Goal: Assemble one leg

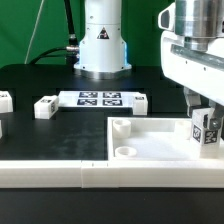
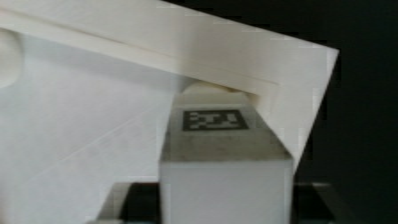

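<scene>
**Now: leg in the grip, in the panel's corner**

Clearly the end effector is pinching the leg, a small white block with a black-and-white tag on the face turned toward the exterior camera. It stands at the exterior view's right, in the near right corner of the large white panel, which lies flat on the black tabletop. The leg's lower end already touches the panel.

My judgement is that the step in hand is fastening the leg in a corner socket. In the wrist view the leg stands along the camera's line of sight, its tag near the far end, with the panel's pale corner beyond it. The socket itself is hidden behind the block there.

The next move likely calls for opening the gripper to let go of the leg, leaving it upright in that socket; some twisting or pressing may be needed to seat it, though the frames do not show how the joint works. A tilt could make it bind in the socket.

Other round sockets show on the panel's left side. Spare legs lie on the tabletop to the exterior view's left, beside the marker board, untouched. The arm's base stands behind.
</scene>
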`<action>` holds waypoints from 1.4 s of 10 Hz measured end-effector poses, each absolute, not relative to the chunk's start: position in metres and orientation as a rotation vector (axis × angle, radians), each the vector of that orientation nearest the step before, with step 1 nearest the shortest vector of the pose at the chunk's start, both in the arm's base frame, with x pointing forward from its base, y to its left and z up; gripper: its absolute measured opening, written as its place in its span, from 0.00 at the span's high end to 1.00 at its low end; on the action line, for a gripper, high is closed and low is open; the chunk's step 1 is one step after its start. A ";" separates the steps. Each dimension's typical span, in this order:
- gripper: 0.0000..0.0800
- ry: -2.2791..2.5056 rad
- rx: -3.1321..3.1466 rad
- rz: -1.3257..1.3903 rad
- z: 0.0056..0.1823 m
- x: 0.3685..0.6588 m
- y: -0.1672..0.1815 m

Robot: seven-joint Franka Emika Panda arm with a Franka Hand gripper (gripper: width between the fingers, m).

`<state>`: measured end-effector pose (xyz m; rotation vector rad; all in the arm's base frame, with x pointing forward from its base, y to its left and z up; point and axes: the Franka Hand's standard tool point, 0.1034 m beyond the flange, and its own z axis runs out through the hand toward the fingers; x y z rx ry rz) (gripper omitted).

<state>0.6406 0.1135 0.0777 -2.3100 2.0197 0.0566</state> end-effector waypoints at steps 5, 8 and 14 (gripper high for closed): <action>0.22 1.891 -2.420 0.065 0.078 0.639 0.118; 0.19 1.423 -2.728 0.042 0.077 0.638 0.124; 0.19 0.423 -3.075 -0.003 0.076 0.640 0.123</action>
